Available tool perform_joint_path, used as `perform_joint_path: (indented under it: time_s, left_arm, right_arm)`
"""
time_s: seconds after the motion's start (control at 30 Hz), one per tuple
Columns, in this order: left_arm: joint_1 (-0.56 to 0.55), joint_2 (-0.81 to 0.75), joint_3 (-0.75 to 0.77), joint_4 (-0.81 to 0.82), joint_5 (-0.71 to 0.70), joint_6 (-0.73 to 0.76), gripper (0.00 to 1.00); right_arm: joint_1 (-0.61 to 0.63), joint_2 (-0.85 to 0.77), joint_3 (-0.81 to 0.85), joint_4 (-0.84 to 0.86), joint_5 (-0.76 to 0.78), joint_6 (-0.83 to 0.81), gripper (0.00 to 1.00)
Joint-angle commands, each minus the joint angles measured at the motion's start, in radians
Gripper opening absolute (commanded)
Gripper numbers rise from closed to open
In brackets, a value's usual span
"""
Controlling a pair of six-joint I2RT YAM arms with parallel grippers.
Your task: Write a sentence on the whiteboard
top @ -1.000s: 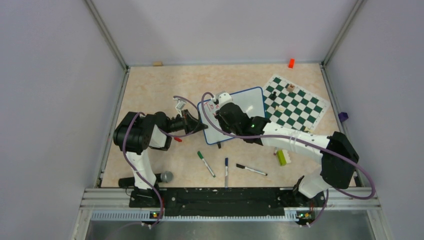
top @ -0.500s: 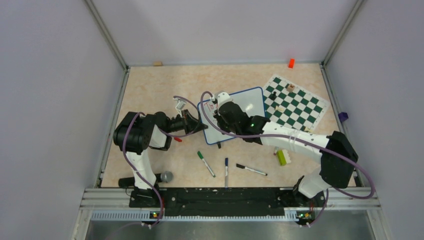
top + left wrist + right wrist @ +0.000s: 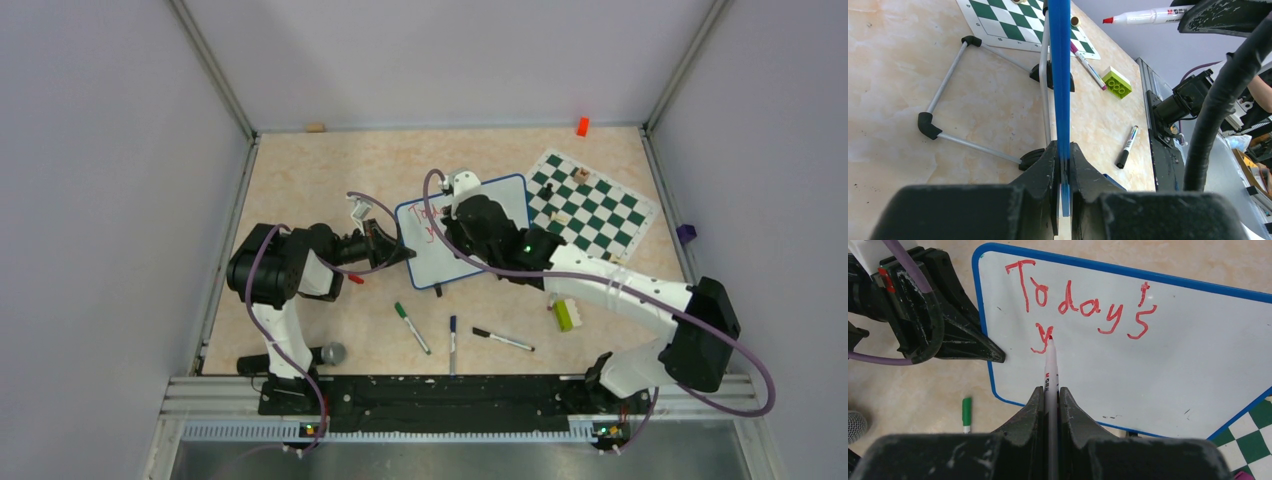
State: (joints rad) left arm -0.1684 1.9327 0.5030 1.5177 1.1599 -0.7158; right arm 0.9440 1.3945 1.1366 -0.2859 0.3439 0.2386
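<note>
Your whiteboard (image 3: 425,262) stands near the middle of the bench (image 3: 320,170), propped on a wire stand (image 3: 948,75). The chess mat (image 3: 600,210) lies just beside it at 3 o'clock.

Your left gripper (image 3: 1063,157) comes in from 9 o'clock, and its jaws are pinching the board's blue frame at the left edge. Your right gripper (image 3: 1050,392) reaches over the board from 4 o'clock. Its jaws are pressed onto a red marker (image 3: 1050,365), whose tip is held clear of the white surface.

The sentence (image 3: 1080,305) reads "Today's" in red across the upper left of the board, with a single "y" beneath its first letters. The marker tip hovers over the upper end of that "y".

At 6 o'clock of the board three pens lie on the bench: a green pen (image 3: 411,327), a blue pen (image 3: 452,343) and a black pen (image 3: 503,340). A green brick (image 3: 564,315) lies at 4 o'clock, beside your right arm.
</note>
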Motion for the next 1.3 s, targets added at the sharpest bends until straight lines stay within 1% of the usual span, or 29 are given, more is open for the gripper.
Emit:
perform_joint_path:
  time_s: [0.0, 0.8, 1.0, 1.27]
  left_arm:
    - [-0.003, -0.017, -0.001, 0.102, 0.038, 0.034, 0.00]
    - [-0.003, -0.016, -0.001, 0.102, 0.039, 0.034, 0.00]
    - [-0.003, -0.014, -0.001, 0.102, 0.038, 0.034, 0.00]
    - [-0.003, -0.014, 0.000, 0.102, 0.039, 0.034, 0.00]
  right_arm:
    - [-0.008, 0.009, 0.023, -0.013, 0.031, -0.004, 0.00]
    - [-0.008, 0.091, 0.067, -0.009, 0.092, -0.021, 0.00]
    - [-0.007, 0.114, 0.075, -0.004, 0.081, -0.024, 0.00]
    - [-0.008, 0.104, 0.060, -0.014, 0.053, -0.036, 0.00]
